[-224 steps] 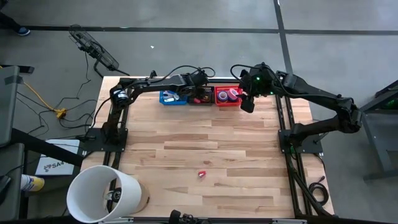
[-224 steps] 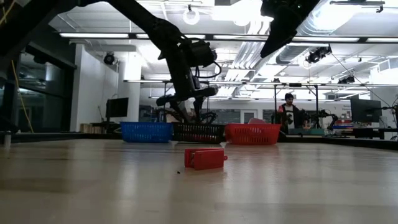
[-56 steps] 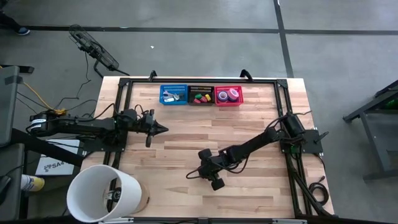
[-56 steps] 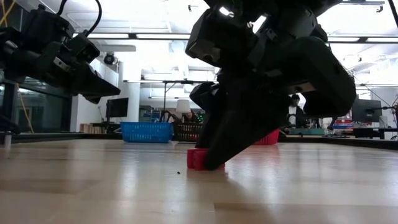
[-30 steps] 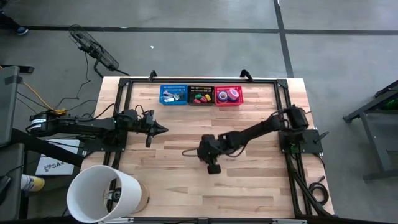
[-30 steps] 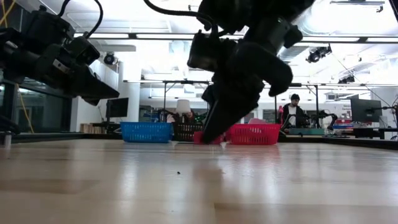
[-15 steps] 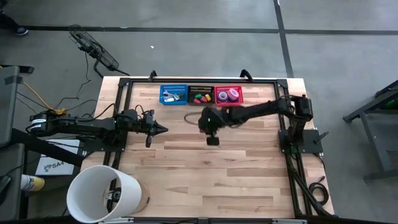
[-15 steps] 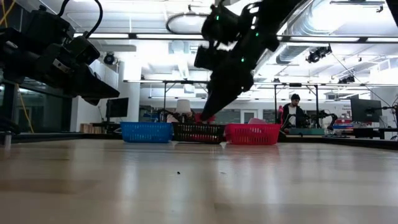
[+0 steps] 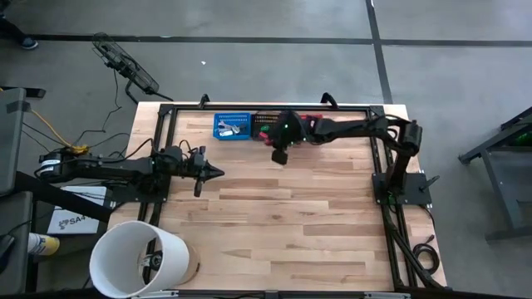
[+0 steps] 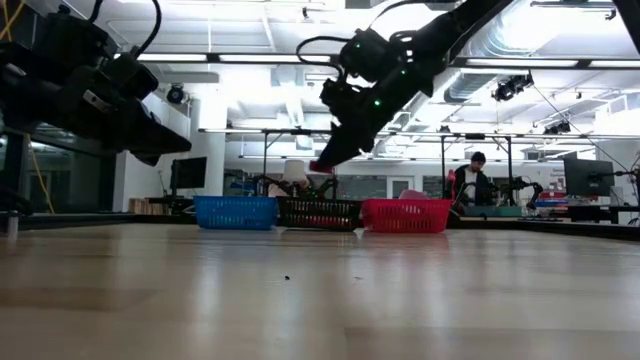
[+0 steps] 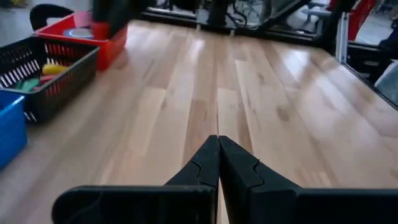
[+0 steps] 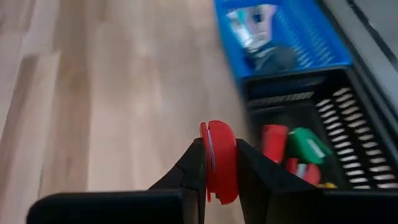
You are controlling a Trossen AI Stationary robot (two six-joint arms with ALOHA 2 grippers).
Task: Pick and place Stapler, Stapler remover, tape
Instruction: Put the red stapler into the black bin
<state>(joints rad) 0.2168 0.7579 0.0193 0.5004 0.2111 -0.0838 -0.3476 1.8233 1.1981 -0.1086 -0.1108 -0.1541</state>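
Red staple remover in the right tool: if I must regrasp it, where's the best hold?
Probably across the broad flat faces, as the right tool holds it now. The red staple remover is thin and sits edge-on between the fingers, so pads meet flat sides. Come from above its narrow edge. Left tool waits shut at the table's left.

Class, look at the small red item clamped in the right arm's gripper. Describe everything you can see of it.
The red item is small, flat and looks like glossy plastic, seen edge-on with a rounded top and a thin seam down it. The right gripper pinches it between both dark fingers, lifted off the table. It hangs just short of the black basket, which holds red, green and yellow pieces. In the low view it shows as a red tip above the baskets.
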